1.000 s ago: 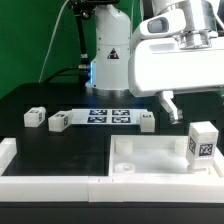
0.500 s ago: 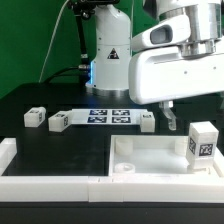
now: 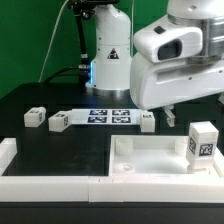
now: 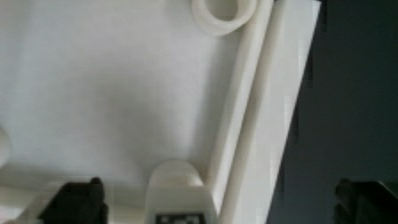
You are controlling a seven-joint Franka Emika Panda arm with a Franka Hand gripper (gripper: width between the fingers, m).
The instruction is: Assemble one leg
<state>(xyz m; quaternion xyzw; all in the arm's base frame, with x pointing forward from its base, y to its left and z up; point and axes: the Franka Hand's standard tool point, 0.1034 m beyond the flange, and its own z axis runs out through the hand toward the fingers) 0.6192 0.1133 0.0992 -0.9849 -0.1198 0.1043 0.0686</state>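
One leg [image 3: 203, 143] stands upright at the right corner of the large white tray-like piece [image 3: 150, 158], tag facing forward. Three more legs lie on the black table: two on the exterior view's left [image 3: 35, 117] [image 3: 58, 121] and one by the marker board's right end [image 3: 147, 121]. My gripper [image 3: 171, 116] hangs open and empty just behind the tray, behind the upright leg. In the wrist view my gripper [image 4: 221, 203] has its dark fingertips [image 4: 75, 200] wide apart over the tray's rim [image 4: 249, 110]. A leg's tagged side shows between them, touching neither.
The marker board [image 3: 108, 115] lies on the table behind the tray. A low white wall [image 3: 45, 178] runs along the front left. The robot's base [image 3: 108, 60] stands at the back. Dark table [image 4: 356, 90] lies beyond the tray's rim.
The gripper's body has swung lower while its fingers stay near the tray's back edge. The upright leg and the loose legs have not moved.
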